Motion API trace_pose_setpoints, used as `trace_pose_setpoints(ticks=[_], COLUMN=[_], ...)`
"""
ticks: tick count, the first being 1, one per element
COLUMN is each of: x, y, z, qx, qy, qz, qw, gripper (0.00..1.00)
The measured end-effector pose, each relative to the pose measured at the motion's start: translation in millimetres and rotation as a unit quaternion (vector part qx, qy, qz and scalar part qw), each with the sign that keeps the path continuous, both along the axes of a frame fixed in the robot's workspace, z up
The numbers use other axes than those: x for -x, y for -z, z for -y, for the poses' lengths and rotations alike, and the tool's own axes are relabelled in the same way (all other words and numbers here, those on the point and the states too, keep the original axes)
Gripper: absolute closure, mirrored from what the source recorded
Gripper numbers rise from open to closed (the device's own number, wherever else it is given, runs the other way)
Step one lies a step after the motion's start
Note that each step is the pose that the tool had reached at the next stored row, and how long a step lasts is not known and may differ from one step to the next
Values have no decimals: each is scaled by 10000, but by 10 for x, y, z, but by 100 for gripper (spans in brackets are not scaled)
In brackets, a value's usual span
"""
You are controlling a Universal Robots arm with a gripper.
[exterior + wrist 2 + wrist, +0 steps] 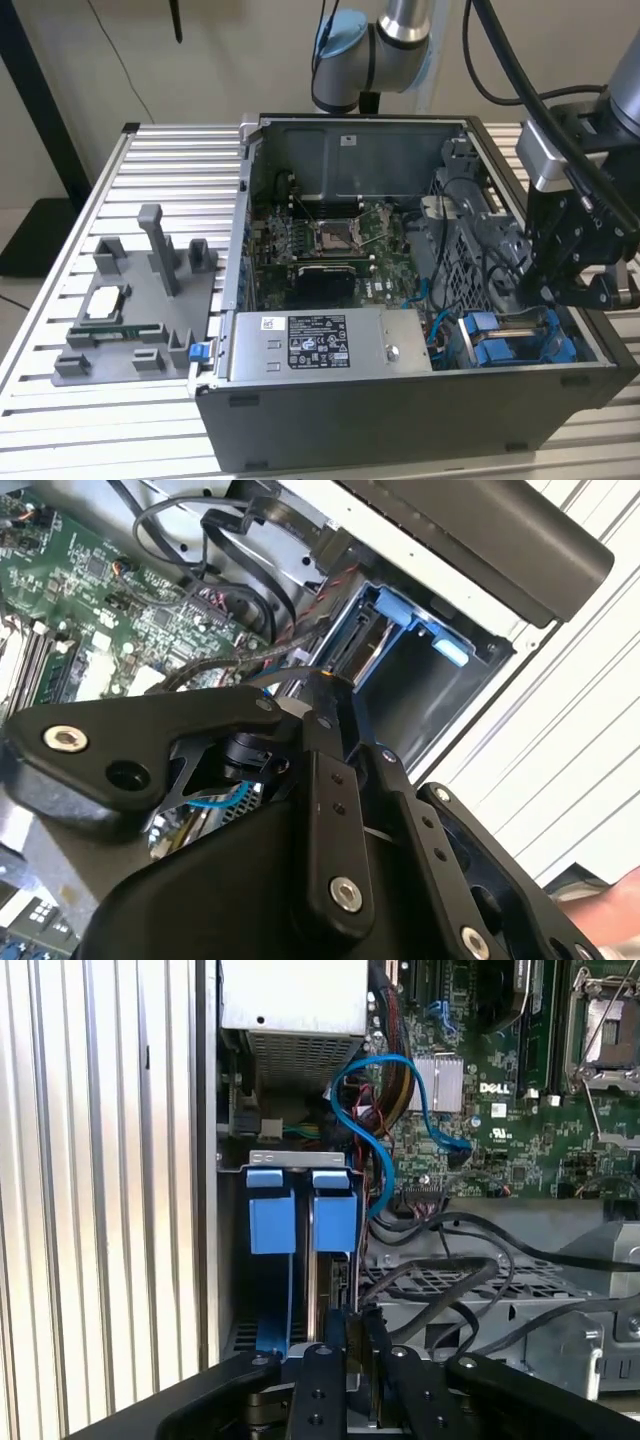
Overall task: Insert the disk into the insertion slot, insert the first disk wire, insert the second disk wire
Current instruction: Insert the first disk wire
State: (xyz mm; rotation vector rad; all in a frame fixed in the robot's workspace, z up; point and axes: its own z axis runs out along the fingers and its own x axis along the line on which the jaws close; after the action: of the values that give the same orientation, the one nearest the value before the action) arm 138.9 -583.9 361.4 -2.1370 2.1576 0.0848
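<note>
The disk [335,1225], in its blue carrier, sits in the insertion slot [356,1250] just beside the power-supply box [290,1000], with a second blue carrier [270,1222] alongside it. The arm [385,45] comes down over the case wall past the box's end. Its pincer [355,1325] points at the disk's end away from the box, pressed together, though I cannot tell whether it nips anything. A blue cable [380,1110] loops from beside the box towards the motherboard [520,1110], and black cables [440,1268] sprawl over the perforated cage [530,1285] close by the pincer.
</note>
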Motion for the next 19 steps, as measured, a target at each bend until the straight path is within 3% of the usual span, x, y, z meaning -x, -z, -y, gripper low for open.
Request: trace_pose_setpoints(ticks=[9,19], x=[-65,-110], y=[102,189], z=[-25,-75], qx=[20,73], qy=[-24,-34], qz=[7,15], qw=[10000,10000], gripper=[100,100])
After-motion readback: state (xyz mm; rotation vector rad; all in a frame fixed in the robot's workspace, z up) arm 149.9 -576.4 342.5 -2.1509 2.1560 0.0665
